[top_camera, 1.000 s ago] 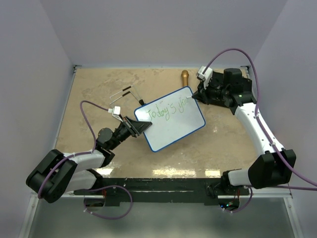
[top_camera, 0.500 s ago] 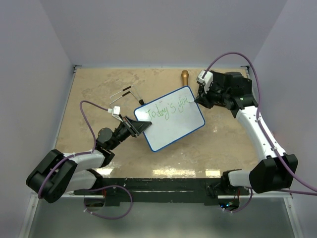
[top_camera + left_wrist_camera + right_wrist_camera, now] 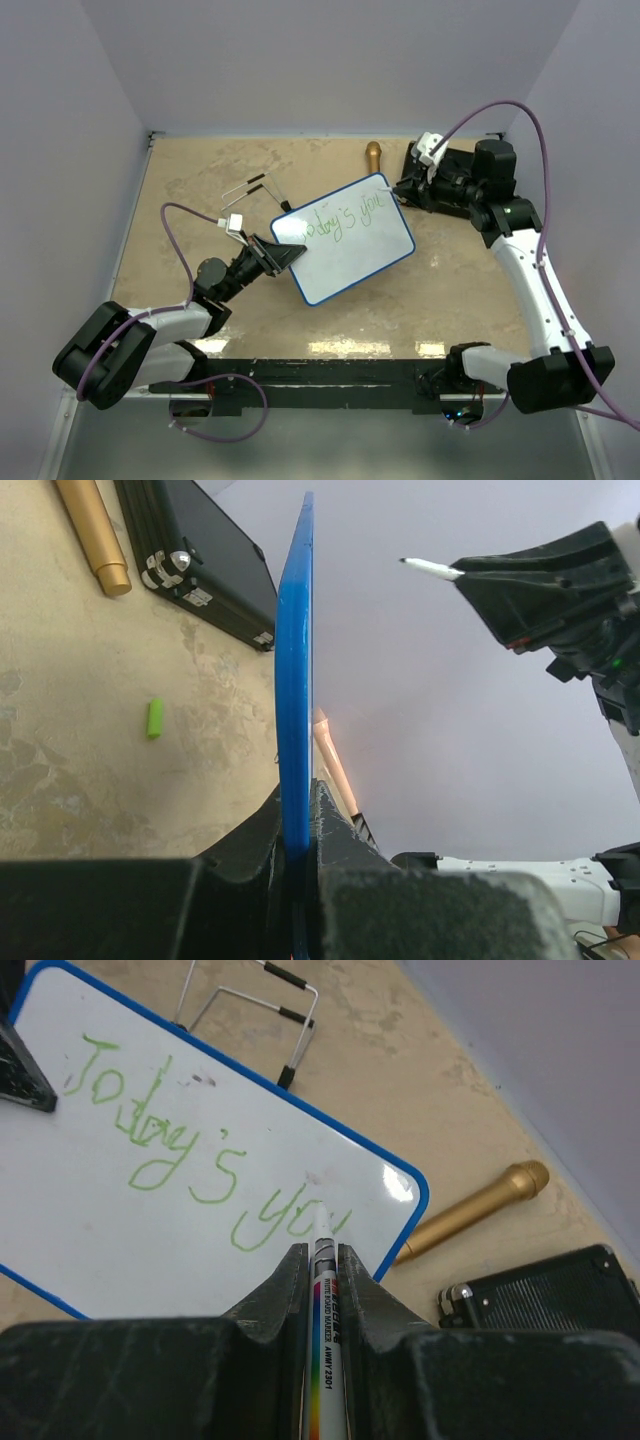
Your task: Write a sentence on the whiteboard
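Observation:
The whiteboard [image 3: 345, 240] is white with a blue rim and is held tilted above the table. My left gripper [image 3: 285, 257] is shut on its left edge; in the left wrist view the blue rim [image 3: 295, 680] stands between the gripper [image 3: 297, 830] jaws. Green writing on the whiteboard [image 3: 150, 1230] reads "Today's you". My right gripper [image 3: 405, 190] is at the board's upper right corner. In the right wrist view that gripper [image 3: 320, 1255] is shut on a white marker [image 3: 325, 1340]. The marker tip [image 3: 430, 568] hangs clear of the board face, by the last letter.
A gold cylinder [image 3: 372, 155] lies at the back of the table, next to a black case [image 3: 545, 1295]. A wire stand [image 3: 250, 190] lies at the back left. A small green cap [image 3: 155, 718] rests on the table under the board.
The right arm has swung to the right and back, and its wrist has turned, with the marker still near the board's upper right corner. The left arm and the board have not moved.

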Controlling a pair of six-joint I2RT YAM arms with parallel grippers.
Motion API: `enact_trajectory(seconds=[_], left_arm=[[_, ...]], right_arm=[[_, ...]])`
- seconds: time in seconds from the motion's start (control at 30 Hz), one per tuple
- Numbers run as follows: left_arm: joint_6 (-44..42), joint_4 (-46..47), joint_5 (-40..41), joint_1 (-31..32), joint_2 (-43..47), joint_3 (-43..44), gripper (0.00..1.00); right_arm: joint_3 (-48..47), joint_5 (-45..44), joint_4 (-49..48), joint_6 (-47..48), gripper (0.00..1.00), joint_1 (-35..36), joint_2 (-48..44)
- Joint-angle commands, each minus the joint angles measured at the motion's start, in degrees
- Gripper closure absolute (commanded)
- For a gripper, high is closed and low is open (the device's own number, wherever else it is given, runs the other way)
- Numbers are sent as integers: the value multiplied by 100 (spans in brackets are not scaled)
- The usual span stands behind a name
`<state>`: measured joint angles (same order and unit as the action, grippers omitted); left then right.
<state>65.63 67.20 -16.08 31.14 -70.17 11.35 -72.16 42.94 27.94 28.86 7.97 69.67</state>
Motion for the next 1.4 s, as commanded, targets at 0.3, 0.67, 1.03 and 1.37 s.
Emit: enact_trajectory(seconds=[0.3, 0.67, 1.03, 1.37], left_arm=[[73, 4143, 69, -55, 135, 139, 100], [-32, 4108, 210, -46, 135, 227, 100], [-67, 4143, 280, -55, 153, 227, 100], [-102, 4135, 316, -46, 179, 174, 100]], right_arm=[[159, 874, -185, 75, 100, -6, -305], [80, 1058, 246, 427, 100, 12, -226], [-35, 1287, 826, 1007, 100, 12, -199], [-35, 1340, 1064, 1227, 100, 56, -173]])
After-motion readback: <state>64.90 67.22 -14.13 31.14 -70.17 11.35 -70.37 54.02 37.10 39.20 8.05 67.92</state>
